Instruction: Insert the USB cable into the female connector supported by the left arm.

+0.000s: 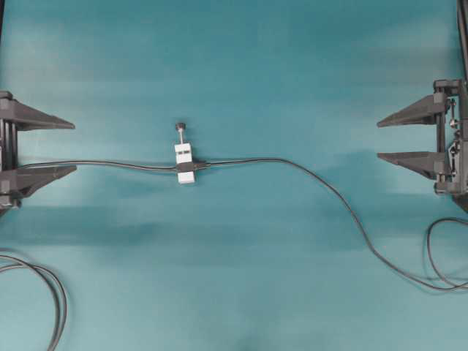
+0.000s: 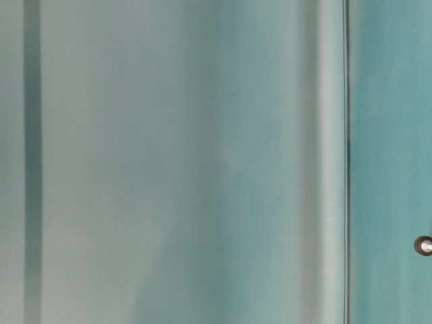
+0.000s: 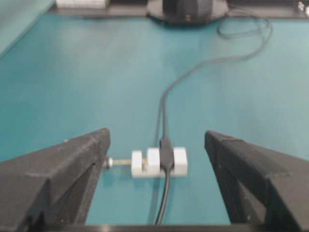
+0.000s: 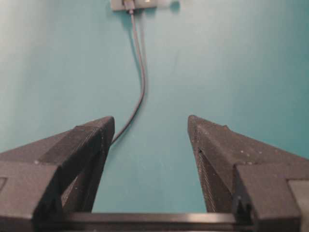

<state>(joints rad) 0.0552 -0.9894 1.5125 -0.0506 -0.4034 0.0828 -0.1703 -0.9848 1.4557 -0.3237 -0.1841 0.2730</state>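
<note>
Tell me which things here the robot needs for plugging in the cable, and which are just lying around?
For the job:
USB cable
white block clamping the connector
left gripper, fingers open
right gripper, fingers open

Just lying around:
looped black cables at the table edges

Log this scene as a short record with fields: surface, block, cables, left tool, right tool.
surface: teal table
block: white block near the middle, screw knob at one end
cables: USB cable runs from the block toward the right side; second cable runs from the block toward the left tool
left tool: left tool open, holding nothing
right tool: right tool open, holding nothing
</note>
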